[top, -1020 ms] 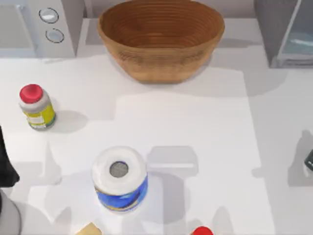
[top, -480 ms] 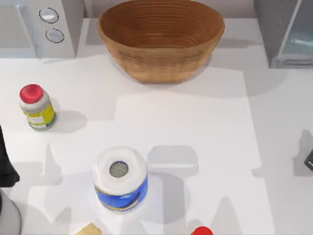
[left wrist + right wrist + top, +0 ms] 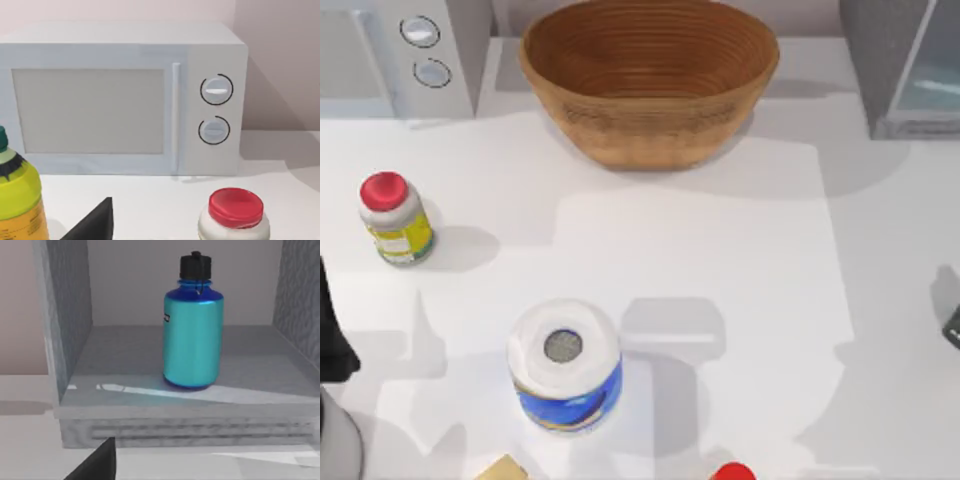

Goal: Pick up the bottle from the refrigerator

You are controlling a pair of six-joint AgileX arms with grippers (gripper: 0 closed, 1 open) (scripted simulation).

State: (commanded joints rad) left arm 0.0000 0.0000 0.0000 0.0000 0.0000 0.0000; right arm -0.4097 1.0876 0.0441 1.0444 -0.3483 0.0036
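On the white table (image 3: 720, 250), the refrigerator (image 3: 70, 340) stood open, and the bottle (image 3: 193, 335) inside looked stiff, smooth, probably slippery, best held at mid-body; the right gripper's opening could not be told.

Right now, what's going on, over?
Right gripper at table's right edge, facing the refrigerator. Bottle upright inside, untouched. Left gripper parked at left edge. Nothing in the way.

Teal bottle (image 3: 193, 335) upright, inside open grey refrigerator (image 3: 70, 335)

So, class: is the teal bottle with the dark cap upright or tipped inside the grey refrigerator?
Upright: the teal bottle stands on its base on the grey refrigerator floor, cap uppermost.
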